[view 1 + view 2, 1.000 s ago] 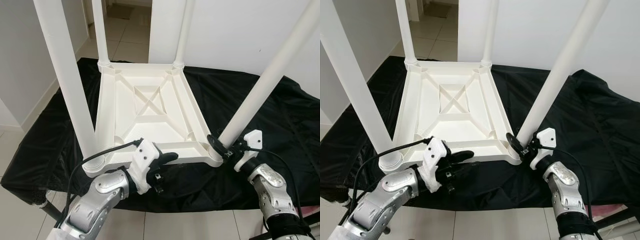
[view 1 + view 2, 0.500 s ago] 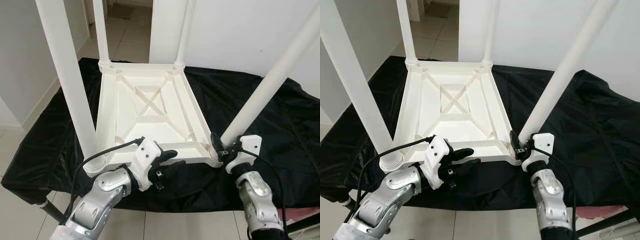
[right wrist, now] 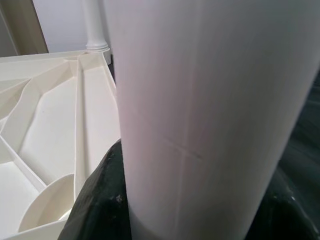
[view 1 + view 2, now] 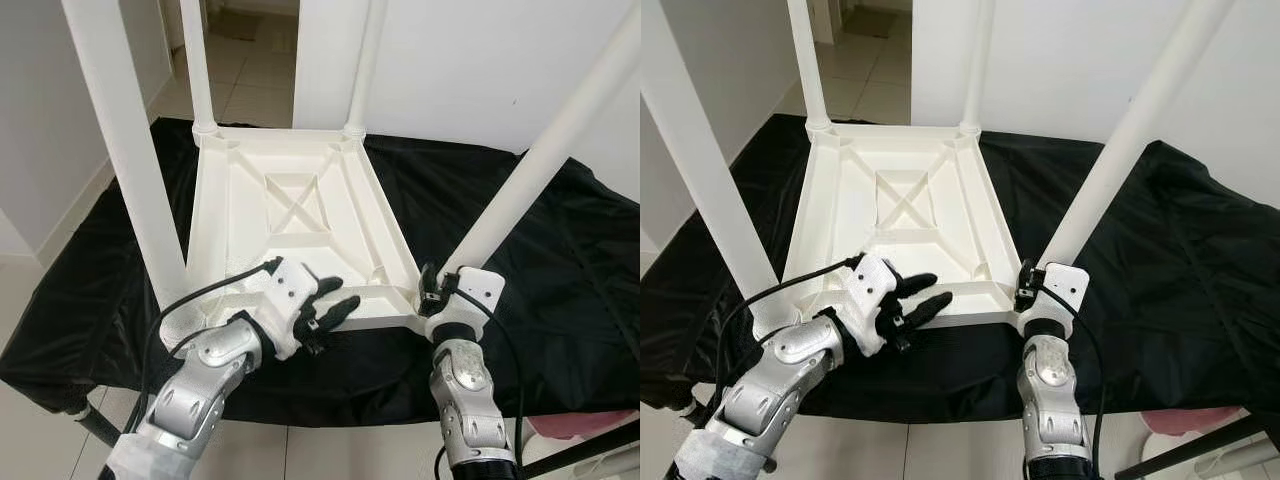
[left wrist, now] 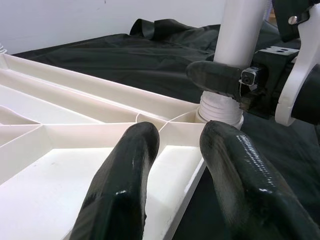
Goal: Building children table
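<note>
Your table point(image 4: 300, 230) lies upside down on the black cloth point(image 4: 560, 250) covering the bench, legs pointing up, so each socket is reachable from above. Your right claw point(image 4: 432, 290) is pinching the near right leg point(image 4: 520, 195) at its base, just above the corner socket, apparently to seat or twist it home. The leg leans outward, so check that it is fully in. Your left claw point(image 4: 325, 305) rests over the table's near edge with fingers point(image 5: 125, 195) slightly spread, gripping nothing; it seems placed there to steady the top against the right arm's force. The other three legs look seated.
</note>
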Motion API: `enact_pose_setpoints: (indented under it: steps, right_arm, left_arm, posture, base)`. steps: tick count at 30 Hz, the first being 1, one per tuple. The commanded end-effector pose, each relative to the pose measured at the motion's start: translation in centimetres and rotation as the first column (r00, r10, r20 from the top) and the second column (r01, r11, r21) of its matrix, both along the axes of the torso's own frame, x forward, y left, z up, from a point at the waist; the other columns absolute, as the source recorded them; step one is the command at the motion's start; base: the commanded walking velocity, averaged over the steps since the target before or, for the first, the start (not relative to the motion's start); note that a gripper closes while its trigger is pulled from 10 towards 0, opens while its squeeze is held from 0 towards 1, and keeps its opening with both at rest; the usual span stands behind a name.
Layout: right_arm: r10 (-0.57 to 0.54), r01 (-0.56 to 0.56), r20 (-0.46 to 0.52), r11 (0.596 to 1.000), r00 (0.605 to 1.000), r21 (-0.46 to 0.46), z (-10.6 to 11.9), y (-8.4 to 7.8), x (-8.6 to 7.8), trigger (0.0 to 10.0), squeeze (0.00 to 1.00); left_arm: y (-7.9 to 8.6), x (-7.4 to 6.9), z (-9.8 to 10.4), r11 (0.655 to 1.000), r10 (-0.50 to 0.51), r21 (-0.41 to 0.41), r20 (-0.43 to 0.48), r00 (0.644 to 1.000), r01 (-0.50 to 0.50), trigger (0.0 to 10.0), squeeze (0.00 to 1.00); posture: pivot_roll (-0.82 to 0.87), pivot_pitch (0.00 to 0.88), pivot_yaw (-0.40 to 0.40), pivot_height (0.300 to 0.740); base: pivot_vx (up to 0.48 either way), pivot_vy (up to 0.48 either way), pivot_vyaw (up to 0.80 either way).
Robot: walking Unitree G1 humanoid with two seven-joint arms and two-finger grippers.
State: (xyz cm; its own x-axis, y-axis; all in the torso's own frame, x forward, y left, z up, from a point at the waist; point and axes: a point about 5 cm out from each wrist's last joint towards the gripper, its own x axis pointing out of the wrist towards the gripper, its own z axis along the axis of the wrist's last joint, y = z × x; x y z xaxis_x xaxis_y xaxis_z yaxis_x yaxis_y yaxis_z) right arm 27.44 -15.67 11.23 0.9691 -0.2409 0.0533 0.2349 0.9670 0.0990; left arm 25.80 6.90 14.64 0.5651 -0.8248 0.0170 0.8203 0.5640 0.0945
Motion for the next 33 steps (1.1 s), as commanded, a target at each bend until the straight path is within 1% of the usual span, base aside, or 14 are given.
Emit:
enact_pose_setpoints:
  steps: [1,2,3,4,5,12,16,17,18,25,28,31,32,33]
  right_arm:
    - [-0.004,0.006,-0.081,1.0,0.997,0.025,-1.5,0.3,-0.4,10.0,0.0]
    - [-0.003,0.006,-0.08,0.999,0.997,0.033,-1.5,0.3,-0.4,10.0,0.0]
    - [0.0,0.002,-0.069,0.999,0.998,0.037,-1.3,0.2,-0.4,10.0,0.25]
    - [0.0,0.002,-0.069,0.999,0.998,0.037,-1.3,0.2,-0.4,10.0,0.25]
    - [0.011,-0.009,-0.045,0.999,0.999,0.045,-1.0,0.2,-0.4,10.0,1.0]
    - [0.089,-0.092,0.08,0.995,0.993,0.033,0.1,-0.9,-0.3,10.0,1.0]
    - [0.117,-0.117,0.079,0.993,0.99,-0.004,-0.1,-1.9,-0.4,10.0,1.0]
    - [0.156,-0.156,0.077,0.988,0.985,-0.009,-0.2,-2.3,-0.4,10.0,0.31]
    - [0.192,-0.19,0.078,0.981,0.978,-0.032,-0.2,-2.9,-0.4,10.0,0.0]
    - [0.419,-0.414,0.072,0.907,0.905,-0.079,0.0,-4.6,0.0,10.0,0.0]
    - [0.456,-0.449,0.069,0.888,0.887,-0.097,0.2,-4.9,0.2,10.0,0.0]
    - [0.529,-0.518,0.056,0.844,0.847,-0.137,0.6,-5.2,0.6,10.0,0.0]
    - [0.572,-0.56,0.028,0.812,0.82,-0.164,0.5,-5.2,0.9,10.0,0.0]
    - [0.572,-0.56,0.028,0.812,0.82,-0.164,0.5,-5.2,0.9,10.0,0.0]
  left_arm:
    - [0.0,0.3,0.0,0.999,0.036,-0.005,0.003,0.999,-0.036,10.0,0.0]
    - [-0.1,0.3,0.0,0.999,0.036,-0.005,0.004,0.999,-0.036,10.0,0.0]
    - [-0.1,0.3,0.0,0.999,0.032,-0.016,0.004,0.999,-0.032,10.0,0.0]
    - [-0.1,0.3,0.0,0.999,0.032,-0.016,0.004,0.999,-0.032,10.0,0.0]
    - [-0.3,0.2,0.1,0.999,0.03,-0.033,0.015,0.999,-0.029,10.0,0.0]
    - [-0.8,0.0,0.2,0.998,0.024,-0.055,0.014,1.0,-0.023,10.0,0.0]
    - [-0.8,0.0,0.2,0.998,0.029,-0.059,0.015,0.999,-0.028,10.0,0.0]
    - [-0.8,0.1,0.2,0.998,0.035,-0.055,0.02,0.999,-0.034,10.0,0.0]
    - [-0.8,0.2,0.1,0.998,0.039,-0.053,0.022,0.999,-0.038,10.0,0.0]
    - [-0.9,0.4,0.1,0.998,0.04,-0.043,0.037,0.999,-0.039,10.0,0.0]
    - [-0.9,0.4,0.1,0.999,0.034,-0.034,0.042,0.999,-0.033,10.0,0.0]
    - [-1.0,0.3,0.0,0.999,0.022,-0.027,0.045,0.999,-0.02,10.0,0.0]
    - [-1.2,0.3,0.0,1.0,0.013,-0.024,0.047,0.999,-0.012,10.0,0.0]
    - [-1.2,0.3,0.0,1.0,0.013,-0.024,0.047,0.999,-0.012,10.0,0.0]
  posture:
    - [-0.01,0.004,-0.078,0.74]
    - [-0.01,0.004,-0.078,0.74]
    - [-0.01,0.004,-0.079,0.74]
    - [-0.01,0.004,-0.079,0.74]
    - [-0.01,0.004,-0.081,0.74]
    - [-0.01,0.005,-0.084,0.74]
    - [-0.01,0.004,-0.088,0.74]
    - [-0.01,0.002,-0.09,0.74]
    - [-0.01,0.0,-0.09,0.74]
    - [-0.01,0.0,-0.087,0.74]
    - [-0.02,0.0,-0.08,0.74]
    - [-0.02,0.0,-0.074,0.74]
    - [-0.01,0.0,-0.073,0.74]
    - [-0.01,0.0,-0.073,0.74]
  base:
    - [0.0,0.0,0.0]
    - [0.0,0.0,0.0]
    - [0.0,0.0,0.0]
    - [0.0,0.0,0.0]
    - [0.0,0.0,0.0]
    - [0.0,0.0,0.0]
    - [0.0,0.0,0.0]
    - [0.0,0.0,0.0]
    - [0.0,0.0,0.0]
    - [0.0,0.0,0.0]
    - [0.0,0.0,0.0]
    - [0.0,0.0,0.0]
    - [0.0,0.0,0.0]
    - [0.0,0.0,0.0]
